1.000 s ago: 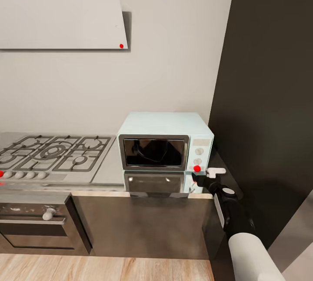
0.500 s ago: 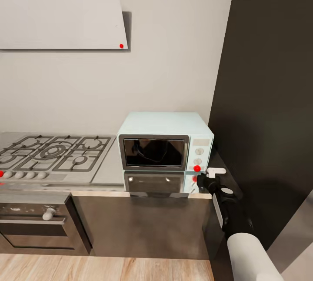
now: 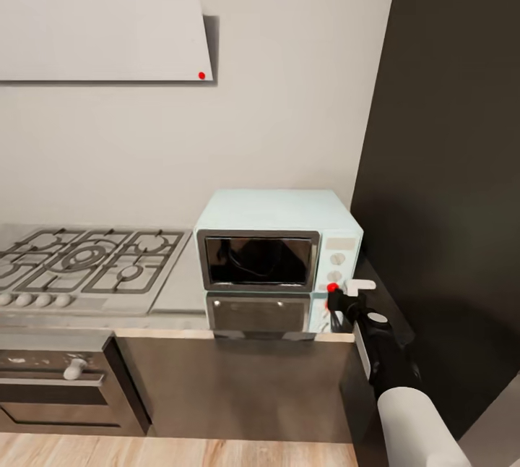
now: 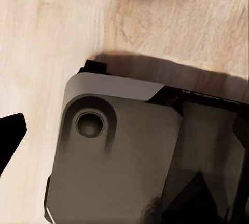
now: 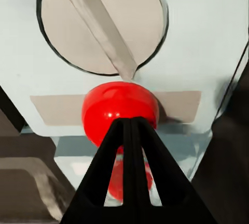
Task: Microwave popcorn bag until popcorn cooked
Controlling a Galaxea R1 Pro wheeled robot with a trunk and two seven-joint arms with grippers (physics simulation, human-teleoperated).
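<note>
The pale mint-blue microwave stands on the grey countertop with its door closed and its window dark. My right gripper is at the microwave's lower right corner. In the right wrist view its black fingers are shut together, with the tip of my right gripper against the round red light just under a white knob. A single black fingertip of my left gripper shows over the wood floor. The popcorn bag and the popcorn are out of view.
A gas hob lies left of the microwave, with an oven beneath it and a flat grey hood above. A tall dark cabinet rises close on the right. Below the left wrist is the robot's grey base.
The whole head view has shifted slightly, so the camera moved. My right gripper has come a little closer to the red light at the microwave's corner.
</note>
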